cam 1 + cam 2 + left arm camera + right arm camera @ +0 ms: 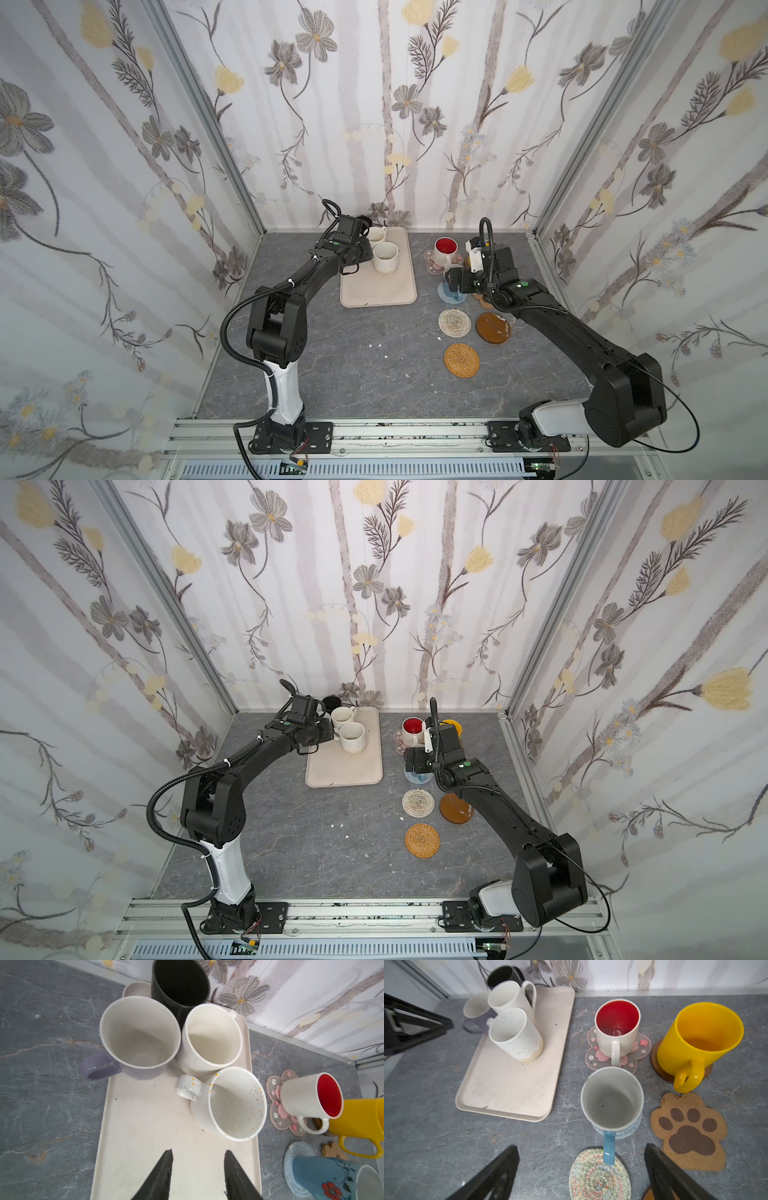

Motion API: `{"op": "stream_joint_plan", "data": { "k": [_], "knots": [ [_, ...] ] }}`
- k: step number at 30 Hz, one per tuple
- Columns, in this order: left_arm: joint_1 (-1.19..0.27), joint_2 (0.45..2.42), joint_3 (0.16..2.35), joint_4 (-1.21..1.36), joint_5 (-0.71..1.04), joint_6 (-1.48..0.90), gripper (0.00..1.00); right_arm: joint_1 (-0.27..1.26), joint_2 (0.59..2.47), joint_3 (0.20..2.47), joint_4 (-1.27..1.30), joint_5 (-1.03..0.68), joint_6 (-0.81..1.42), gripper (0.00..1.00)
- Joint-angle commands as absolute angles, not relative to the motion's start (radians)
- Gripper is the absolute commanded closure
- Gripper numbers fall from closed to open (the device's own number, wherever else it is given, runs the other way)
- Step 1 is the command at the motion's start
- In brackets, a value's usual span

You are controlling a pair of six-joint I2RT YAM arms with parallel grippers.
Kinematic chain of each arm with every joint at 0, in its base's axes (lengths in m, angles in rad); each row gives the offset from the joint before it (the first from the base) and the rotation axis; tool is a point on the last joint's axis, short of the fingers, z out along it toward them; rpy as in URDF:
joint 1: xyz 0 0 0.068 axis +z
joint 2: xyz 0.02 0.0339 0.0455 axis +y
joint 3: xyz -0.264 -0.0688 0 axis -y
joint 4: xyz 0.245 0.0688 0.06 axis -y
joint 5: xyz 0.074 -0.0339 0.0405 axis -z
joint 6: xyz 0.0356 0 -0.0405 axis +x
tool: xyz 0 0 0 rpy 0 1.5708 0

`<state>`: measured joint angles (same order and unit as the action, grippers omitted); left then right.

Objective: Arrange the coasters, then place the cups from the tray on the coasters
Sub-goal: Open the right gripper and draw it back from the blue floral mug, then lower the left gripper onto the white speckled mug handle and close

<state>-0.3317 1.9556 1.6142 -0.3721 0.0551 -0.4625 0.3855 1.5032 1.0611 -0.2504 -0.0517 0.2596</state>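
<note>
Pale blue cup [612, 1099] sits upright on grey-blue coaster [289, 1159], right of centre in both top views, so right gripper [581, 1147] hangs spread, not pinching it; left gripper [199, 1150], part-spread, empty, faces cups [232, 1103] on tray [376, 286], likely for next pick.

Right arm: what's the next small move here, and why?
Probably draw the right gripper back, clear of the pale blue cup: its jaws stand open astride the handle, and the cup sits upright on the grey-blue coaster, apparently placed.
</note>
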Motion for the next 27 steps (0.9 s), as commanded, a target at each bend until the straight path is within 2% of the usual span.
{"op": "stream_joint_plan", "data": {
  "k": [1,7,27],
  "knots": [
    [-0.326,1.991,1.652,-0.362,0.036,-0.471,0.51,0.387,1.449,1.032,-0.104,-0.163,0.314,0.02],
    [-0.315,2.067,1.717,-0.362,0.019,-0.47,0.36,0.403,1.401,1.037,-0.047,-0.24,0.322,0.02],
    [-0.295,2.23,1.854,-0.362,0.026,-0.498,0.34,0.434,1.303,1.023,0.089,-0.382,0.285,0.0]
  ]
}}
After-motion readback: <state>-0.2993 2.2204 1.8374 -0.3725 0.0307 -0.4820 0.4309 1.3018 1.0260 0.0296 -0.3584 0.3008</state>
